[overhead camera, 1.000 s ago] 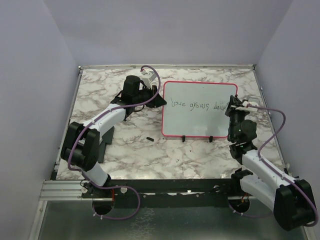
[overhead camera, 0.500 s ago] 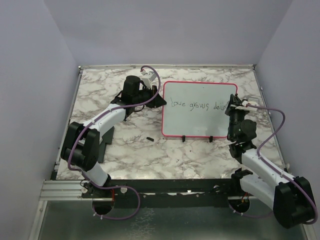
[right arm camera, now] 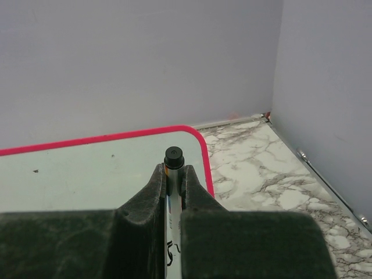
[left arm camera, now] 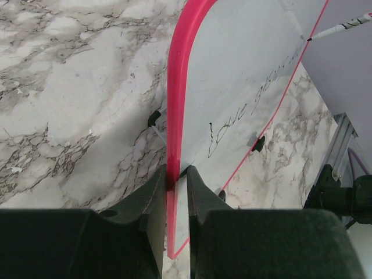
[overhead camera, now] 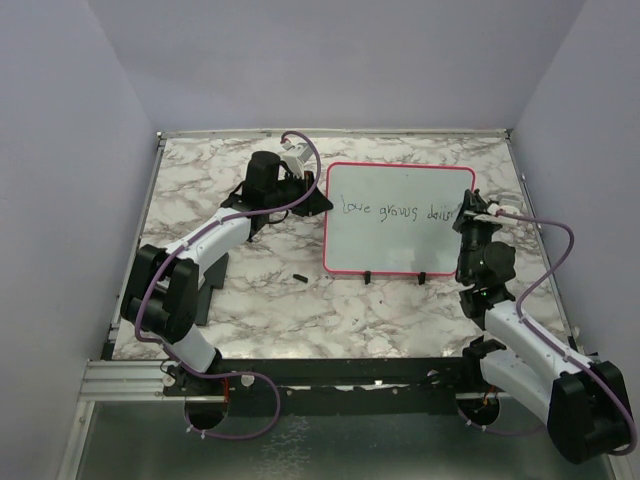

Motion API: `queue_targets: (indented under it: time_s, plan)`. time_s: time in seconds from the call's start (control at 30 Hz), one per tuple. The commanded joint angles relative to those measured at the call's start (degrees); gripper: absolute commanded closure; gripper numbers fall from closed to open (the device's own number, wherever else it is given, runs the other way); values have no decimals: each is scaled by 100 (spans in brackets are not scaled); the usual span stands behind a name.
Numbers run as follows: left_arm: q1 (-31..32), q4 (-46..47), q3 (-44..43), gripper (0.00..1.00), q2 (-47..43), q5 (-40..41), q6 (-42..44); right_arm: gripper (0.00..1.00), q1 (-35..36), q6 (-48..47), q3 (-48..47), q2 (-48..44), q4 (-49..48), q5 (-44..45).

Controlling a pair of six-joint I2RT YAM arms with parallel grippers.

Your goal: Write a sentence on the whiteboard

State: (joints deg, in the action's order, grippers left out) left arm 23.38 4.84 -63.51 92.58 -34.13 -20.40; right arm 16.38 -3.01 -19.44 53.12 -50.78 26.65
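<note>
The whiteboard (overhead camera: pixel 400 240) lies upper centre-right in the top view. The left tool (left arm camera: pixel 174 175) pinches its pink edge, and the right tool (right arm camera: pixel 172 172) is clamped on the marker (right arm camera: pixel 174 156) at the end of the sentence (overhead camera: pixel 395 211). I'd finish the last letter lightly, with the board pinned. Since a second ago, the right tool has edged slightly rightward.

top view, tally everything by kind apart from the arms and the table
whiteboard: 1
marker: 1
black clips: 2
small black piece: 1
dark pad: 1
total: 6
</note>
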Motion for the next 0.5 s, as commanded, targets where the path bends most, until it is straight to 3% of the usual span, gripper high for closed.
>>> queue_targets:
  time_s: [0.0, 0.47]
  plan:
    - [-61, 131, 22, 100, -240, 179, 81, 99, -25, 43, 141, -150, 146, 254]
    - [-65, 140, 39, 100, -276, 187, 86, 99, -23, 82, 179, -245, 223, 243]
